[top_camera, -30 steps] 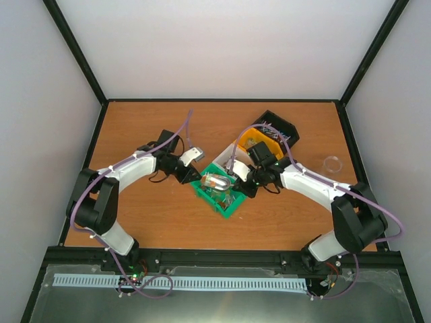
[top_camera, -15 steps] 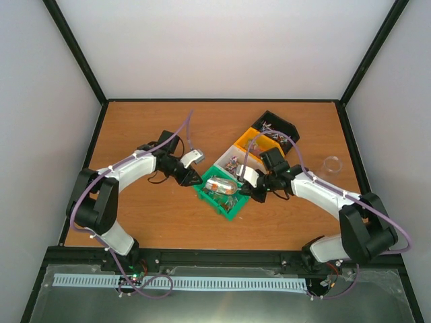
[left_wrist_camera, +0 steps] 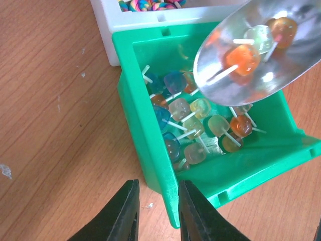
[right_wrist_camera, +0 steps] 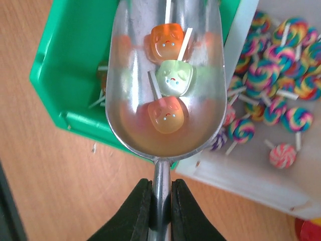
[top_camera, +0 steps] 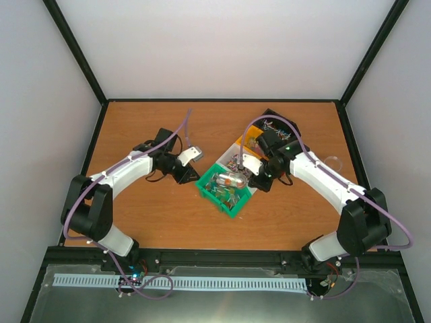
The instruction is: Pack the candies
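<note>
The candies are small jelly lollipops on white sticks. Several lie in the green bin (left_wrist_camera: 150, 150), which also shows in the top view (top_camera: 237, 204). My right gripper (right_wrist_camera: 161, 201) is shut on the handle of the silver scoop (right_wrist_camera: 130, 85). The scoop holds three candies (right_wrist_camera: 174, 78), two orange and one green, above the green bin (right_wrist_camera: 70, 65); it shows in the left wrist view (left_wrist_camera: 281, 80) and the top view (top_camera: 229, 180). My left gripper (left_wrist_camera: 158, 211) is open. It straddles the bin's near wall at a corner, with a gap on the outer side.
A white bin (right_wrist_camera: 241, 175) of swirl lollipops (right_wrist_camera: 273, 108) touches the green bin's far side. A yellow bin (top_camera: 250, 139) and a black bin (top_camera: 279, 123) stand behind it. A clear round object (top_camera: 332, 163) lies at the right on the wooden table.
The right arm has swung back and right, moving the scoop with candies up and to the right over the green bin. The bin has shifted slightly right. The left arm has barely moved.
</note>
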`<control>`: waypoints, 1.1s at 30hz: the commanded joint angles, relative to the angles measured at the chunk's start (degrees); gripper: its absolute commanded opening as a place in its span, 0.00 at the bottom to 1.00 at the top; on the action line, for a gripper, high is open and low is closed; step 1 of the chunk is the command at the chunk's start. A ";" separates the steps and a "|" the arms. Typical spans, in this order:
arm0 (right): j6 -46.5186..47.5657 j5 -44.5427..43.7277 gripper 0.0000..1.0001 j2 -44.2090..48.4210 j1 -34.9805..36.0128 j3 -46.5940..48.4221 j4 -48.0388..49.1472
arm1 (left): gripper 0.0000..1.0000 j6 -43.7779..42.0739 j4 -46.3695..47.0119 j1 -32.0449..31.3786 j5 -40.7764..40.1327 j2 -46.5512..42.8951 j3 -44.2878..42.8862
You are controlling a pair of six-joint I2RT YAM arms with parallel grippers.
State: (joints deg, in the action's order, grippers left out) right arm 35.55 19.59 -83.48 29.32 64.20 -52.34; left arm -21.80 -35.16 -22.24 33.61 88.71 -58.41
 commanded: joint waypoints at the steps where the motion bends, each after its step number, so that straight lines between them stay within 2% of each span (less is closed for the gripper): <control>1: -2.56 -6.88 0.03 -0.60 1.62 2.49 -12.40 | 0.25 -1.74 -0.03 -0.32 -0.58 -1.35 0.86; 7: -5.96 -10.47 0.03 -3.28 5.15 5.52 -18.74 | 0.24 -2.02 0.71 -2.31 -2.47 -1.71 2.13; 14: -7.93 -12.00 0.03 -9.18 5.60 11.26 -24.14 | 0.19 -1.20 2.84 -6.24 -6.46 -2.82 3.67; 19: -7.63 -13.06 0.03 -12.42 6.05 16.28 -27.15 | 0.14 -0.28 3.42 -7.35 -5.85 -2.90 3.94; 27: -6.90 -15.49 0.03 -17.67 6.08 19.43 -29.76 | 0.09 2.20 4.66 -8.17 -4.69 -3.68 4.28; 33: -6.79 -16.69 0.03 -23.36 6.01 25.67 -32.45 | 0.07 4.35 6.33 -8.54 -3.41 -4.83 6.07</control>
State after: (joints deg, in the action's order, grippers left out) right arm 29.10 6.79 -103.31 35.44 85.52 -82.89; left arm -19.86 -29.98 -29.74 27.97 85.65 -53.56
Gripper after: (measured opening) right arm 0.084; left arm 0.078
